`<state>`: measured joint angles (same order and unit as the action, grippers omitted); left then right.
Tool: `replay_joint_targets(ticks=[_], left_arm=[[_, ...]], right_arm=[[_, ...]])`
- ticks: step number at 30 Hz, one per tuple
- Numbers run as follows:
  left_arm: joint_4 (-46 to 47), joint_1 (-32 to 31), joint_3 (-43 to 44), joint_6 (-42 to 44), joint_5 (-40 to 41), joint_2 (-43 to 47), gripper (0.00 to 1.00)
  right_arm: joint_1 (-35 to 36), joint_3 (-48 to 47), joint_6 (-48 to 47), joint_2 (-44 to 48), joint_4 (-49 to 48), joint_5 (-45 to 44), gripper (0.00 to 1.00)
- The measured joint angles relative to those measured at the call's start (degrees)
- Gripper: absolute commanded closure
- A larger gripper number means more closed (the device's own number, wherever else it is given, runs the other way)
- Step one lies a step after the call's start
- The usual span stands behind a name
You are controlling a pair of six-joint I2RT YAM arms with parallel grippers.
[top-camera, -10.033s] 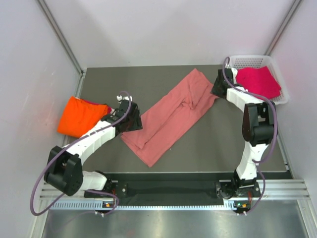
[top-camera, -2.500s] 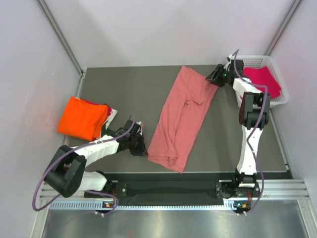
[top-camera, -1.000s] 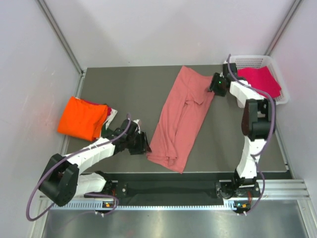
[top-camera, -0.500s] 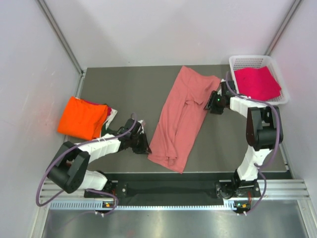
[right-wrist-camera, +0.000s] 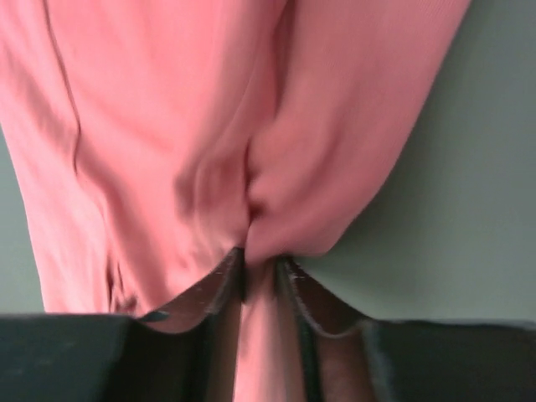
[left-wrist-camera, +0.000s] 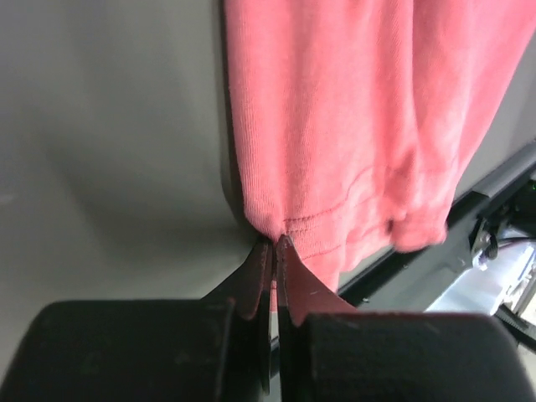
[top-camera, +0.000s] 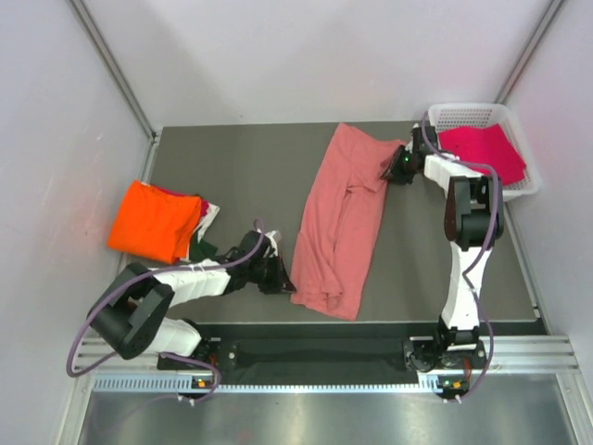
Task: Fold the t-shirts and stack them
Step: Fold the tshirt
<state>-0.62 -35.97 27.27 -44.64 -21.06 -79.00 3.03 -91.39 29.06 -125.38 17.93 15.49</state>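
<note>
Pinching the near left corner of the salmon-pink t-shirt [top-camera: 341,218], the left pincer [top-camera: 282,280] sits low on the table [top-camera: 232,167], close to the near edge. In the left wrist view its jaws are clenched tight together on the stitched hem, right at the corner where the cloth comes to a small peak. The left arm lies low along the table from its base, reaching rightward to that corner.

The salmon-pink t-shirt lies in a long, narrow strip near the middle of the table. It runs from the near edge away toward the far side and leans a little to the right as it goes. Its near end is rumpled and its surface shows lengthwise folds and creases.

At the far right edge of the shirt, the right pincer [top-camera: 395,169] grasps a bunched fold of the same cloth. In the right wrist view a gather of pink fabric passes between its two jaws, which press in on it from both sides. The right arm stands up from its base and bends over toward that far corner.

On the left side of the table, well apart from the pink shirt, the orange t-shirt [top-camera: 154,220] lies folded, with a bit of white and dark cloth [top-camera: 209,221] showing at its right edge.

In the far right corner stands the white mesh basket [top-camera: 468,110], and the magenta t-shirt [top-camera: 484,154] lies inside it.
</note>
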Motion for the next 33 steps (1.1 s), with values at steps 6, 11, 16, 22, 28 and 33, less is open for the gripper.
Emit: replay_joint_targets(ticks=[6,11,16,22,28,33], left_arm=[[7.0,-10.9,-1.7,-6.4,1.7,-1.3,1.00],[10.4,-12.5,-3.3,-10.0,1.9,-1.5,1.00],[9.9,-12.5,-3.8,-10.9,3.4,0.1,0.97],[4.9,-12.5,-4.0,-9.9,7.4,6.8,0.67],[-1.1,-12.5,-4.6,-9.3,11.3,13.4,0.41],[-3.7,-12.4,-4.7,-8.7,13.9,17.0,0.41]], right_arm=[[-1.3,-18.5,0.1,-11.4,5.6,1.9,0.81],[-1.3,-24.2,-0.2,-14.3,7.3,2.6,0.55],[-1.3,-15.4,-2.3,-8.1,5.6,1.0,0.39],[-1.0,10.5,-3.5,10.8,2.9,-1.7,0.13],[2.3,34.2,-3.8,35.2,1.7,-9.4,0.00],[5.5,50.8,-1.9,58.3,2.0,-10.8,0.34]])
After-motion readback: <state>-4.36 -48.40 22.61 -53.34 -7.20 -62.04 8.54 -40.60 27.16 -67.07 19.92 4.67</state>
